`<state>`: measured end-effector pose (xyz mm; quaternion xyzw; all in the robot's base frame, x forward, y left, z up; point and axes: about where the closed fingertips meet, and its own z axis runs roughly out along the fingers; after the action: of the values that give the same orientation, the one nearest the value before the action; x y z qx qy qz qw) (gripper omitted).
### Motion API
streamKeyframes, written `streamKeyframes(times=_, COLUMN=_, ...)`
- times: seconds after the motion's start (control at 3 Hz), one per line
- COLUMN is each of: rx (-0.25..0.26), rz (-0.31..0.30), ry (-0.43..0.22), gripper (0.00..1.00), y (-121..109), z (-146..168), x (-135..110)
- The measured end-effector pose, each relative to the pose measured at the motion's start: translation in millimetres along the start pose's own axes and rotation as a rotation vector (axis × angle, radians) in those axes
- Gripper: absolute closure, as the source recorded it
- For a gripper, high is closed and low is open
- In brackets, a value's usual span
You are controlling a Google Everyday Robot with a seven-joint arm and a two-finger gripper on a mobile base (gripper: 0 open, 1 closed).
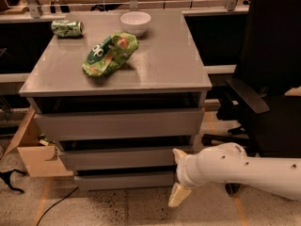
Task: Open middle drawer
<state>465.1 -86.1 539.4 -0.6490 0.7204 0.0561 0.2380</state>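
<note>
Middle drawer (122,157) sitting shut, no handle; gripper (175,177) hovering at rt end, fingers (179,195) spread. Risk: lower finger hooking bottom drawer (122,179) instead, slipping off flat front.

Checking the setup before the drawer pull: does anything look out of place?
The green can lies on its side at the back left corner of the cabinet top. Otherwise nothing stands out; the gripper sits by the right end of the middle drawer.

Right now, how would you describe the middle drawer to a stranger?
Find the grey cabinet bearing a green bag. Of its three stacked fronts, the middle drawer lies between the tallest and the lowest; the end effector is at its right end.
</note>
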Motion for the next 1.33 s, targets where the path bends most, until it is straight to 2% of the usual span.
streamKeyframes(times=0.33, rx=0.029, rz=-0.036, ry=-0.016, gripper=0.00, y=-9, z=38, x=8)
streamKeyframes(times=0.67, rx=0.074, rz=-0.080, ry=-0.029, gripper=0.00, y=-20, z=60, x=7)
streamKeyframes(times=1.33, rx=0.104, rz=-0.141, ry=-0.102, gripper=0.00, y=-35, z=106, x=-12)
